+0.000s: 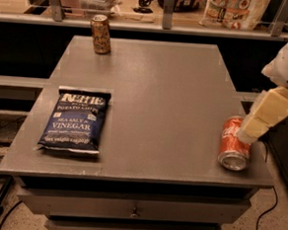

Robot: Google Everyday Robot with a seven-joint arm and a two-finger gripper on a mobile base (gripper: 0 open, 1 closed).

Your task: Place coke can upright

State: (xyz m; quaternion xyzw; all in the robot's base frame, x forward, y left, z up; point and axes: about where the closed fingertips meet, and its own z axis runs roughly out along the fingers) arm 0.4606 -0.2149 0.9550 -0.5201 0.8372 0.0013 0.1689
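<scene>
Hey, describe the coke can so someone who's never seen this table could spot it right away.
On the grey table, look at the front right corner. The coke can lies there on its side, with the cream pincer close at its right. It is the only red can, and the tan can at the back left stands upright.
</scene>
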